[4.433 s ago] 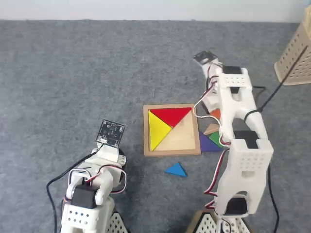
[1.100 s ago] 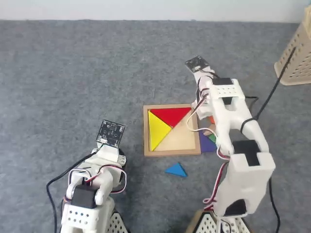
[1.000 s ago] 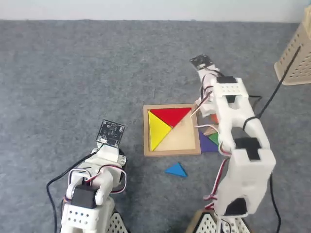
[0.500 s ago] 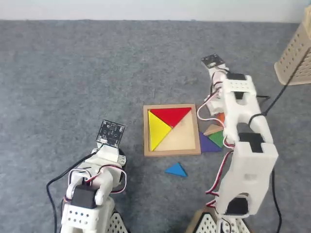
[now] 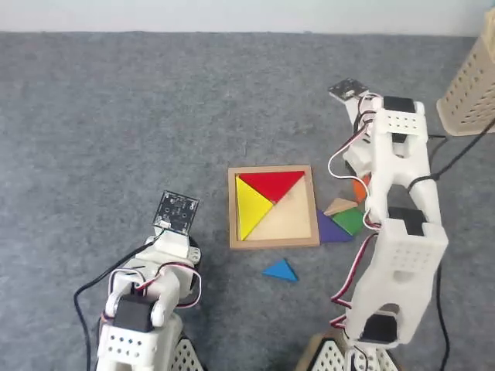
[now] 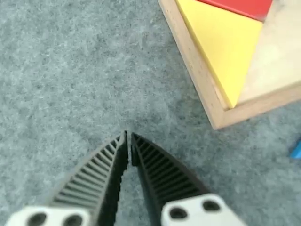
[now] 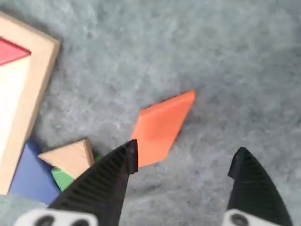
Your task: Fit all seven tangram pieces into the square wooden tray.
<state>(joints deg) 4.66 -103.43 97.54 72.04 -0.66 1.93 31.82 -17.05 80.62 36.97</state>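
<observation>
Right tool (image 7: 187,157) wide open, with nothing between the two black ribbed fingers (image 7: 106,181), above the grey felt-like worktop (image 5: 116,116). Just ahead of this tool, flat on the worktop: the orange parallelogram (image 7: 162,126), a thin piece with a smooth painted face and sharp corners. Long axis slanted across the tool's opening, one pointed end hidden behind the tip of one finger, the other end pointing away from the tool and toward the middle of the gap. Cannot tell if that finger tip touches it.

To the outer side of the same finger, near the parallelogram but apart from it: a small cluster of three pieces. Namely a plain tan triangle (image 7: 68,157) touching a green piece (image 7: 61,180), and a blue-violet triangle (image 7: 29,178) just beside the square wooden tray (image 7: 36,89). Tray farther out on that side, with a raised pale rim and a bare wood floor. Inside it, in the high view: a red triangle (image 5: 271,184) and a yellow triangle (image 5: 250,207), both large, meeting along one slanted edge from a corner, points directed to the tray's centre.

Left tool (image 6: 128,139) closed to a thin slit, gripping nothing, low over the worktop. Ahead of it and to one side: a corner of the tray with the yellow triangle. Farther to that side, outside the tray and apart from its rim: a small blue triangle (image 5: 280,270), flat on the worktop.
</observation>
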